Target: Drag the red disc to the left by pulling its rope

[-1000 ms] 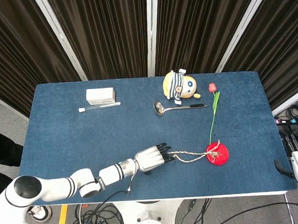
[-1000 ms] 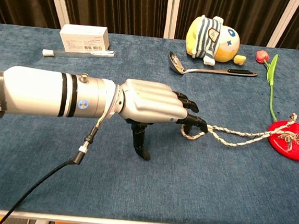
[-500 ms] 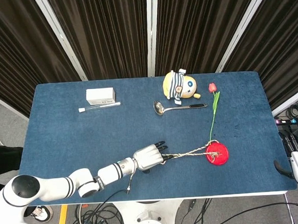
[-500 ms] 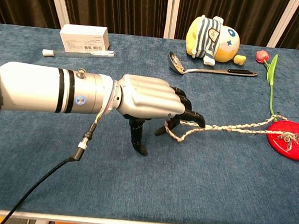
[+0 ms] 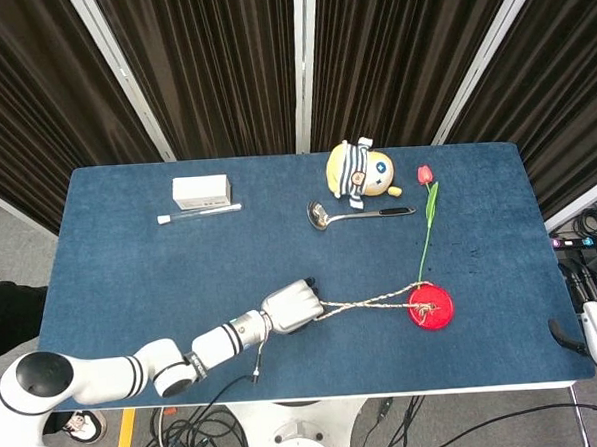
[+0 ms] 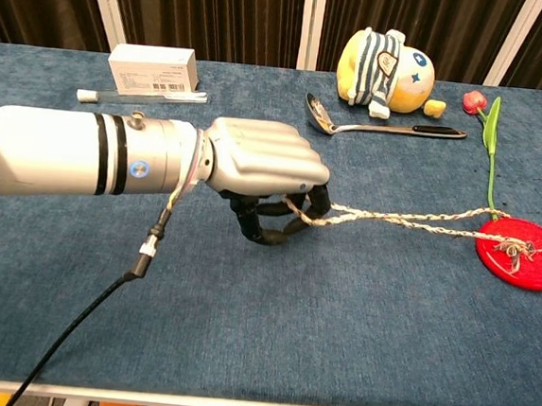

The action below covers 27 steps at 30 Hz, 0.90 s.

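Observation:
The red disc [image 5: 429, 307] [image 6: 521, 254] lies flat on the blue table, right of centre near the front. Its braided rope [image 5: 368, 303] [image 6: 398, 218] runs taut from the disc leftward into my left hand [image 5: 292, 308] [image 6: 260, 164]. That hand's fingers are curled around the rope's loop end and grip it just above the cloth. My right hand [image 5: 595, 298] shows only at the far right edge of the head view, off the table; how its fingers stand is unclear.
A tulip [image 5: 428, 214] lies with its stem end touching the disc. Further back are a ladle [image 5: 358, 214], a striped plush toy [image 5: 361, 170], a white box [image 5: 200, 192] and a thin tube [image 5: 198, 214]. A black cable [image 6: 80, 324] hangs from my left wrist.
My left hand closed its fingers on the rope and drew back to the left. The rope went from slack to taut, and the disc slid slightly left.

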### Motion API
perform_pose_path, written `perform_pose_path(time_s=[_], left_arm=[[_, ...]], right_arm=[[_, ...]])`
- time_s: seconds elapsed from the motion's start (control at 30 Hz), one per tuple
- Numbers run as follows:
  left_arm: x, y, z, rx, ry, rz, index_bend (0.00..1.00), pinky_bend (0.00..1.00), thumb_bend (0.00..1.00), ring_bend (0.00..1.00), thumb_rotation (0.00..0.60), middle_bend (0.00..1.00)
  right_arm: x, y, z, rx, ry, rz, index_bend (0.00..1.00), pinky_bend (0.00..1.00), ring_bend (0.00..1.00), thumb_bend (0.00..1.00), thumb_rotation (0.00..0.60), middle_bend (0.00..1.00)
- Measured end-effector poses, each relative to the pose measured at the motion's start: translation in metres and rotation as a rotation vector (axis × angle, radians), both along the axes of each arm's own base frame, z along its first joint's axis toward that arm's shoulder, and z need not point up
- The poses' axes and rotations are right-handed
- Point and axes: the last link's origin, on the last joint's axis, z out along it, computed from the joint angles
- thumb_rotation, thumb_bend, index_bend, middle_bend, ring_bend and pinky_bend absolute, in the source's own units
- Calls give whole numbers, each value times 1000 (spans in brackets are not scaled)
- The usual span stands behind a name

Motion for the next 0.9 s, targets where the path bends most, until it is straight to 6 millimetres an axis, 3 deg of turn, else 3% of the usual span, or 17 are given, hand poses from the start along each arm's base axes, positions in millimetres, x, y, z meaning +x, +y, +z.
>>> perform_pose_path(time_s=[0.27, 0.47, 0.67, 0.9], left_arm=[[-17, 5, 25, 46, -40, 60, 745, 344, 387, 538, 600, 907], [-52, 7, 60, 96, -49, 131, 756, 354, 384, 541, 600, 911], [-110, -2, 113, 188, -31, 250, 760, 366, 383, 544, 600, 912], [-194, -17, 188, 386, 3, 471, 762, 372, 383, 546, 600, 912]], right_arm=[[1, 0, -1, 3, 1, 2, 0, 0, 0, 259, 600, 0], [3, -1, -2, 5, 1, 8, 0, 0, 0, 259, 600, 0], [4, -2, -4, 10, -2, 12, 0, 0, 0, 259, 600, 0], [7, -2, -3, 6, 1, 23, 0, 0, 0, 259, 600, 0]])
